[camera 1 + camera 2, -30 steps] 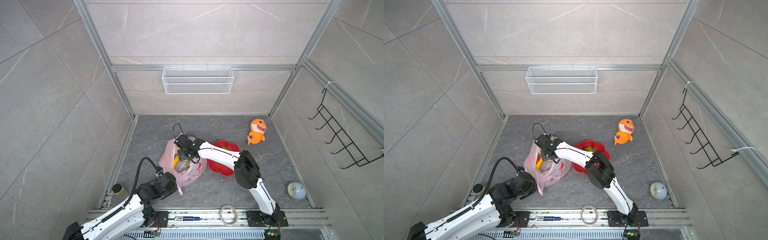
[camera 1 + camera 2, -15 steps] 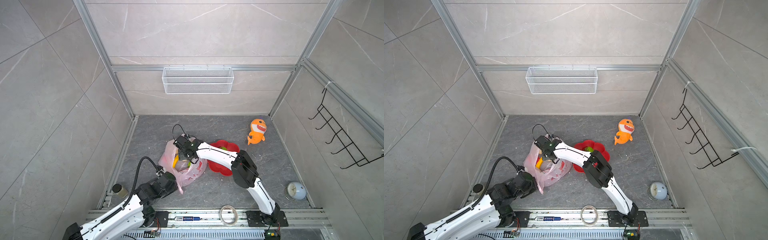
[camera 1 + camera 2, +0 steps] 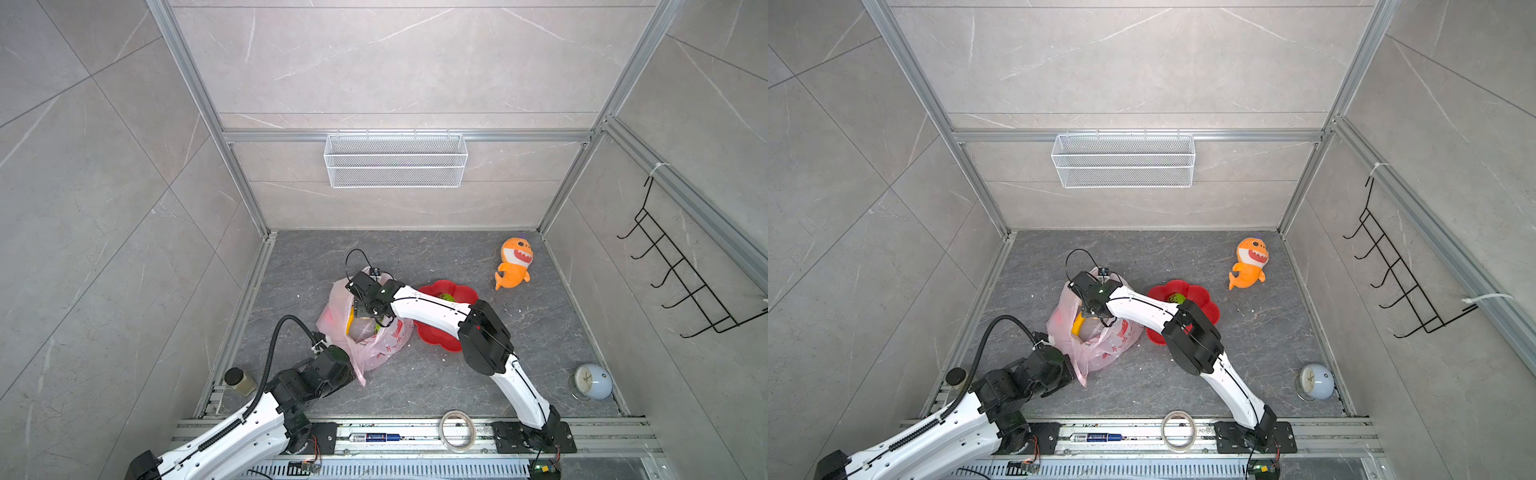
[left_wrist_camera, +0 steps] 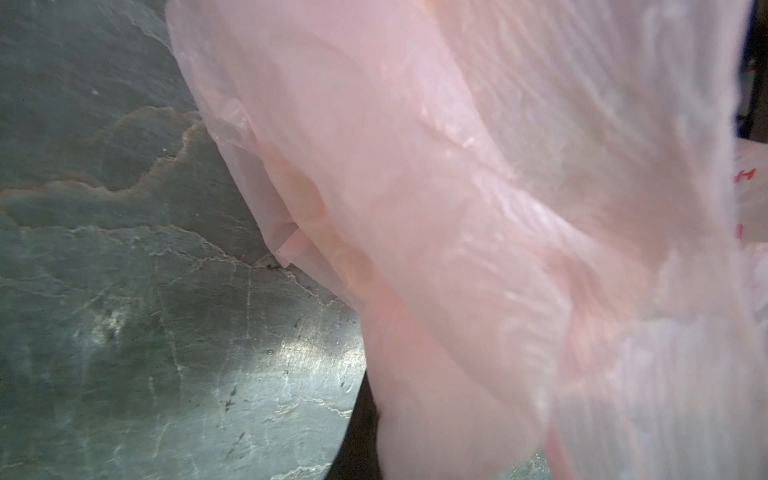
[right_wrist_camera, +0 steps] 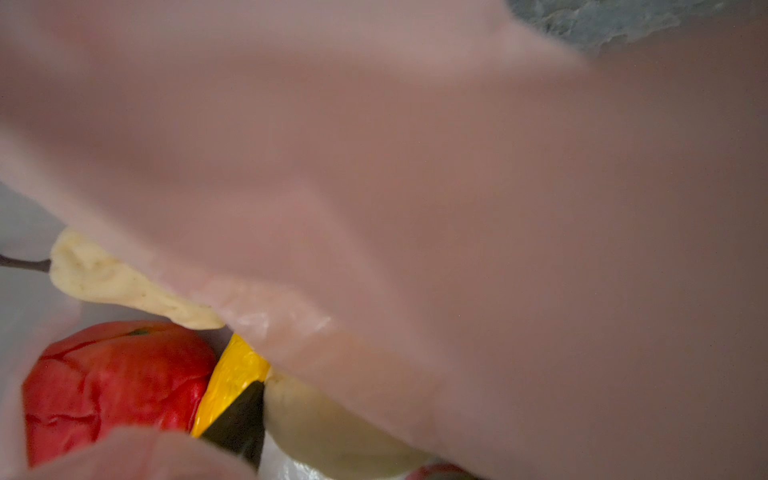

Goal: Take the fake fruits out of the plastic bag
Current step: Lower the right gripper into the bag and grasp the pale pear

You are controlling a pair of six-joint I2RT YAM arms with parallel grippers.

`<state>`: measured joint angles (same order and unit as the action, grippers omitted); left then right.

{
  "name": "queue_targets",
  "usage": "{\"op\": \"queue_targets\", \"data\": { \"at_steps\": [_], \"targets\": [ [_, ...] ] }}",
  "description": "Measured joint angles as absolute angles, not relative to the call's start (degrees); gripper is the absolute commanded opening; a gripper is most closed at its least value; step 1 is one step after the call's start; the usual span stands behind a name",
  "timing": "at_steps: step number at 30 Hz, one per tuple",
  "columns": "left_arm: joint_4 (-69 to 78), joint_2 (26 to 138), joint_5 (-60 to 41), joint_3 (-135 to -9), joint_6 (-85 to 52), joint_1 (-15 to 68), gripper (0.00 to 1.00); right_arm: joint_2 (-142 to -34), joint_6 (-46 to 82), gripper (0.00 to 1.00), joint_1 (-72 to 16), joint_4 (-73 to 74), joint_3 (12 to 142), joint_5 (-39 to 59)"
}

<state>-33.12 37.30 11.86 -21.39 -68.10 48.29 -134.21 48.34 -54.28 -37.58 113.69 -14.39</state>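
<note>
The pink plastic bag [image 3: 384, 343] [image 3: 1106, 345] lies on the floor with its mouth open upward. My left gripper [image 3: 352, 365] [image 3: 1073, 369] is shut on the bag's near handle, and pink film [image 4: 498, 249] fills its wrist view. My right gripper [image 3: 365, 313] [image 3: 1091, 313] reaches into the bag's mouth, one of its fingertips hidden by film [image 5: 457, 187]. Inside lie a red fruit [image 5: 112, 382], the yellow banana [image 5: 237, 374] [image 3: 351, 322] and two cream fruits [image 5: 332, 432] [image 5: 116, 286]. A green fruit [image 3: 446, 297] [image 3: 1177, 298] sits in the red dish [image 3: 432, 336].
The red dish stands just right of the bag, under my right forearm. An orange plush shark [image 3: 513, 264] lies at the back right, a round clock [image 3: 592, 381] at the front right, a tape roll [image 3: 457, 430] on the front rail, a jar [image 3: 239, 378] at the front left.
My right arm has shifted slightly to the left over the bag's mouth. The left arm and the bag have stayed where they were.
</note>
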Motion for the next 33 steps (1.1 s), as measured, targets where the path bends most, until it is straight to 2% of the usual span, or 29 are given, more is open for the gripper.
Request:
{"op": "queue_targets", "data": {
  "at_steps": [10, 16, 20, 27, 33],
  "targets": [
    [-33.1, 37.9, 11.8, -21.4, -68.1, 48.3, 0.0, -135.3, 49.6, 0.79, -54.0, -36.1, 113.8, -14.4],
    [-32.9, 37.9, 11.6, -21.1, -68.1, 48.3, 0.0, -135.7, 49.6, 0.76, -53.6, -35.7, 114.0, -14.5],
    [-32.9, 37.9, 11.6, -21.0, -68.1, 48.3, 0.0, -135.8, 49.5, 0.71, -53.2, -35.0, 114.0, -15.4],
    [-32.9, 37.8, 11.7, -21.0, -68.1, 48.3, 0.0, -135.8, 47.3, 0.51, -53.1, -33.5, 113.8, -17.4],
    [-32.9, 37.8, 11.8, -21.0, -68.1, 48.3, 0.0, -135.5, 45.3, 0.41, -53.1, -32.3, 112.6, -17.9]
  ]
}}
